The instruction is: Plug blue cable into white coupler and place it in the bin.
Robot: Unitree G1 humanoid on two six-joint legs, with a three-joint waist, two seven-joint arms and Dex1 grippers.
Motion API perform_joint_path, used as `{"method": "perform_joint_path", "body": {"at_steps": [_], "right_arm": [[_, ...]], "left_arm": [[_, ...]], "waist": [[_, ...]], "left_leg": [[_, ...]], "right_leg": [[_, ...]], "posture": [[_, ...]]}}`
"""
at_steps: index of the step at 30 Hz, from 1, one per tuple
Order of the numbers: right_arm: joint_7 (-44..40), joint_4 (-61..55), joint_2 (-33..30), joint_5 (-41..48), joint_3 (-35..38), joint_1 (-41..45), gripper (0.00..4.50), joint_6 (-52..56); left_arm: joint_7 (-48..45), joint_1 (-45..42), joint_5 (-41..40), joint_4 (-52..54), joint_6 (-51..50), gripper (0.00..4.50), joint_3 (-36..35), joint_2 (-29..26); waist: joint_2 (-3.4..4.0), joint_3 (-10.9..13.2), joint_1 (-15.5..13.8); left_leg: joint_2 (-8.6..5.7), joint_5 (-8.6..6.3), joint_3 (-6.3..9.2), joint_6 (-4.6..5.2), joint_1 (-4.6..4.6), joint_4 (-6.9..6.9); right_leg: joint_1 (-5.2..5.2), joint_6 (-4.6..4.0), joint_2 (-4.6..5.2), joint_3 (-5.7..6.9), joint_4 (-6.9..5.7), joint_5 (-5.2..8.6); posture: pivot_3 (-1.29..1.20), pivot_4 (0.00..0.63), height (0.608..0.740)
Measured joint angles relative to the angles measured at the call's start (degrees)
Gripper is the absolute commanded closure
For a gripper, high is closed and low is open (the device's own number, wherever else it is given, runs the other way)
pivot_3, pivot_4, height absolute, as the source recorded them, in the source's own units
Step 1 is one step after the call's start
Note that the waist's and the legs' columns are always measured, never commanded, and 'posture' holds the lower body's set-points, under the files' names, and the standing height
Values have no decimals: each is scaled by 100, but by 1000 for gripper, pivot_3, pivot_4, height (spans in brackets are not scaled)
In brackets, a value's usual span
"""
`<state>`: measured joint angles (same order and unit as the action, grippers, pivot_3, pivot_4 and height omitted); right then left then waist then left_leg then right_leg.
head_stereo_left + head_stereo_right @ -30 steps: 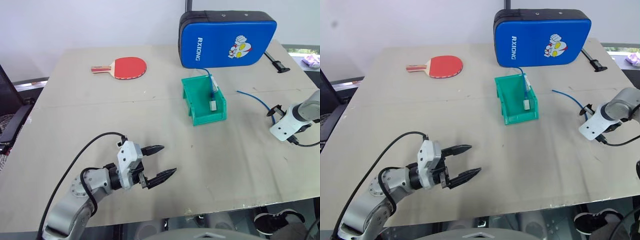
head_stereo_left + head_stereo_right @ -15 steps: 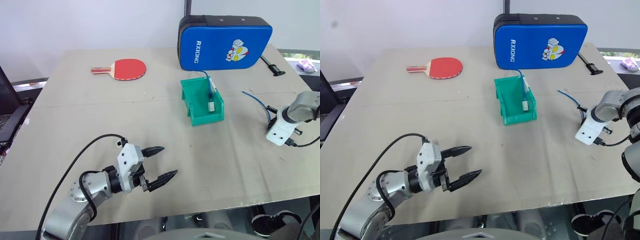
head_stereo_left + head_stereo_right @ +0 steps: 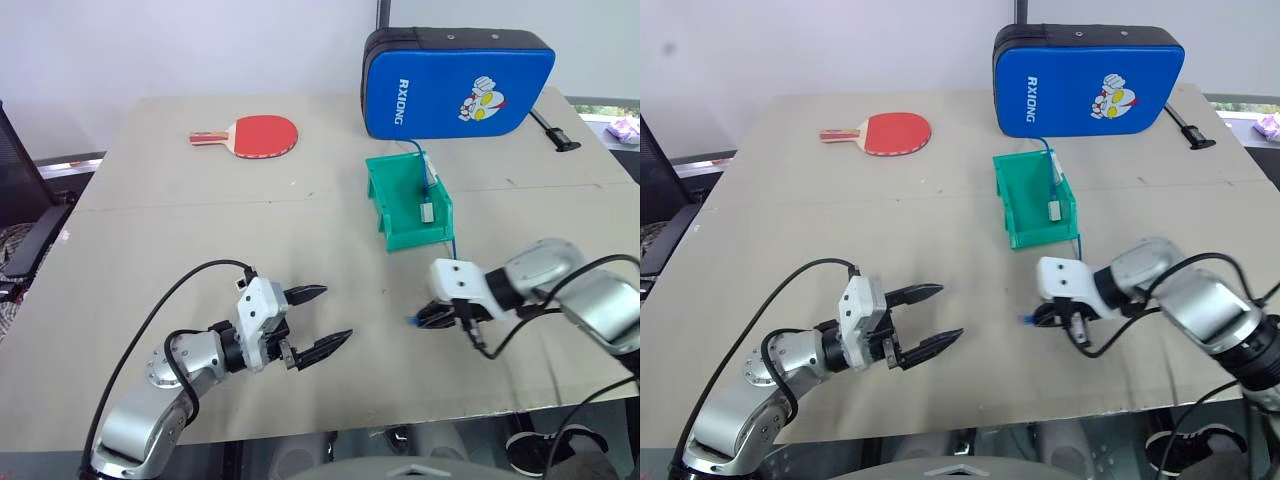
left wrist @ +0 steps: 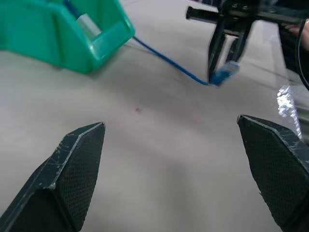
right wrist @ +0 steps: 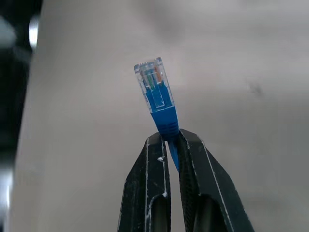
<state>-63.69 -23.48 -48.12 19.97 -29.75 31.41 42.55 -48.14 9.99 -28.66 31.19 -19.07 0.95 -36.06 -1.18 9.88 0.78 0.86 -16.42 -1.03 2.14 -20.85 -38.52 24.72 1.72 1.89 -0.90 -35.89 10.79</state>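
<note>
Blue cable pinched in my right gripper, left gripper spread and empty.

My right gripper (image 5: 168, 140) was pressed together on the blue cable (image 5: 161, 104) just behind its clear plug, which stuck out past the fingertips, a little above the counter (image 3: 200, 230) toward its near edge. From there the cable ran back along the counter to the green bin (image 3: 395, 205), which stood toward the far edge in front of the blue padded case (image 3: 455, 80). Inside the bin lay a second blue cable ending in a grey-white block (image 3: 427, 211). That block was the white coupler. My left gripper (image 3: 315, 320) hovered near the counter's near edge with its fingers wide apart, holding nothing, well apart from the right one. A red table tennis paddle (image 3: 250, 135) lay toward the far left corner.
</note>
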Motion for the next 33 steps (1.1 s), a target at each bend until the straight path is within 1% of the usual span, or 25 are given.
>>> {"method": "perform_joint_path", "body": {"at_steps": [1, 3, 4, 5, 6, 7, 9, 12, 14, 15, 16, 18, 19, 20, 21, 22, 24, 26, 27, 29, 31, 33], "right_arm": [[188, 88, 350, -74, -104, 88, 4430, 218], [454, 414, 855, -309, -380, 317, 4430, 394], [544, 587, 999, -431, -445, 414, 4430, 394], [675, 928, 1187, -640, -538, 546, 4161, 330], [739, 1074, 1262, -729, -549, 580, 3856, 297], [754, 1188, 1310, -777, -537, 612, 3658, 207], [759, 1204, 1318, -787, -413, 544, 2719, 135], [795, 939, 1210, -585, 111, 110, 1301, 147], [755, 556, 1035, -391, 427, -187, 1301, 103], [707, 156, 868, -221, 817, -535, 1301, -23], [690, -30, 798, -112, 1010, -701, 1301, -50], [711, -575, 635, 151, 1572, -1193, 1301, -97], [732, -677, 606, 194, 1678, -1289, 1301, -112], [791, -980, 480, 264, 2000, -1654, 1301, -185], [801, -1098, 409, 288, 2114, -1814, 1301, -205], [837, -1365, 322, 315, 2420, -2253, 1301, -285], [913, -1697, 231, 353, 2760, -2897, 1301, -340], [1047, -2107, 240, 460, 3217, -3666, 1301, -409], [1136, -2305, 267, 522, 3404, -3961, 1264, -415], [1389, -2557, 410, 576, 3656, -4260, 1255, -407], [1578, -2695, 477, 589, 3741, -4436, 1255, -391], [1824, -2835, 590, 596, 3751, -4641, 1255, -332]], "left_arm": [[-36, -51, 27, -63, 20, 0, 11, -1], [-75, -126, 51, -116, 62, 0, 21, -18], [-94, -179, 54, -146, 63, 0, 30, -23], [-117, -263, 59, -191, 63, 0, 26, -50], [-134, -300, 63, -209, 63, 0, 26, -73], [-161, -318, 65, -230, 63, 0, 10, -98], [-215, -376, 84, -304, 34, 0, 15, -199], [-272, -582, 183, -359, -84, 0, 68, -322], [-280, -727, 265, -432, -204, 0, 155, -391], [-285, -958, 368, -566, -344, 0, 297, -424], [-293, -1072, 407, -633, -396, 0, 358, -432], [-401, -1462, 532, -898, -449, 0, 579, -432], [-433, -1533, 566, -956, -449, 0, 607, -433], [-545, -1824, 675, -1159, -438, 0, 794, -421], [-593, -1924, 725, -1258, -426, 0, 839, -420], [-701, -2137, 818, -1444, -375, 0, 974, -393], [-858, -2448, 1004, -1772, -244, 0, 1174, -341], [-1079, -2870, 1342, -2299, 100, 0, 1503, -237], [-1189, -3007, 1528, -2575, 324, 252, 1635, -198], [-1360, -3190, 1766, -2971, 676, 838, 1831, -77], [-1488, -3280, 1851, -3176, 891, 1631, 1927, 20], [-1678, -3354, 1934, -3336, 1155, 2566, 2002, 68]], "waist": [[-1, -1, 7], [-4, -1, 3], [-4, -1, 3], [-6, -1, -2], [-7, -2, -9], [-7, -2, -23], [-10, -4, -24], [-10, -3, -48], [-9, -3, -61], [-9, -3, -69], [-10, -3, -75], [-10, -3, -80], [-11, -4, -77], [-11, -4, -83], [-14, -5, -82], [-14, -5, -93], [-15, -6, -136], [-16, -7, -162], [-17, -7, -147], [-19, -7, -105], [-20, -8, -102], [-22, -9, -108]], "left_leg": [[-1, 0, -7, 0, 0, -4], [-6, 1, -11, 0, -2, -7], [-6, 1, -13, 0, -6, -9], [-10, 1, -12, 0, -9, -9], [-12, 1, -9, 0, -11, -9], [-18, 1, -6, 0, -15, -8], [-18, 0, -4, 2, -22, -7], [-25, -1, 6, 2, -40, -7], [-27, -1, 9, 2, -57, -8], [-27, -1, 13, 3, -74, -10], [-29, -1, 16, 2, -81, -12], [-28, -1, 21, 2, -85, -15], [-28, -1, 22, 2, -85, -16], [-30, 0, 21, 2, -87, -17], [-30, 0, 20, 2, -86, -17], [-30, 0, 20, 2, -88, -18], [-38, 0, 11, 2, -90, -17], [-42, 0, 5, 2, -92, -20], [-41, -1, 5, 2, -90, -22], [-38, 0, 7, 3, -86, -25], [-36, 0, 8, 3, -88, -38], [-29, 0, 9, 3, -89, -47]], "right_leg": [[1, 0, -2, -4, -1, -1], [2, 1, 0, -7, 0, -2], [4, 0, 1, -8, 0, -3], [5, -8, 3, -7, 1, -8], [4, -16, 5, -5, 1, -12], [6, -20, 10, -2, 2, -14], [7, -17, 13, 0, 7, -12], [16, -6, 17, 5, 10, -13], [30, 8, 17, 6, 9, -20], [43, 10, 16, 10, 6, -21], [50, 11, 13, 12, 7, -22], [51, 11, 10, 16, 4, -22], [50, 11, 8, 18, 3, -22], [51, 11, 7, 19, 3, -22], [50, 11, 4, 20, 3, -22], [50, 11, 4, 22, 3, -21], [50, 12, 2, 23, 4, -20], [49, 12, 1, 25, 4, -21], [49, 12, 1, 19, 3, -21], [49, 18, 0, 6, 3, -18], [49, 30, -1, 8, 0, -8], [47, 26, -2, 11, -2, -3]], "posture": [[0, 150, 740], [0, 150, 740], [0, 150, 740], [0, 150, 740], [0, 150, 740], [0, 150, 740], [0, 150, 740], [0, 150, 740], [0, 150, 740], [0, 150, 740], [0, 150, 740], [0, 150, 740], [0, 150, 740], [0, 150, 740], [0, 150, 740], [0, 150, 740], [0, 150, 740], [0, 150, 740], [0, 150, 740], [0, 150, 740], [0, 150, 740], [0, 150, 740]]}}
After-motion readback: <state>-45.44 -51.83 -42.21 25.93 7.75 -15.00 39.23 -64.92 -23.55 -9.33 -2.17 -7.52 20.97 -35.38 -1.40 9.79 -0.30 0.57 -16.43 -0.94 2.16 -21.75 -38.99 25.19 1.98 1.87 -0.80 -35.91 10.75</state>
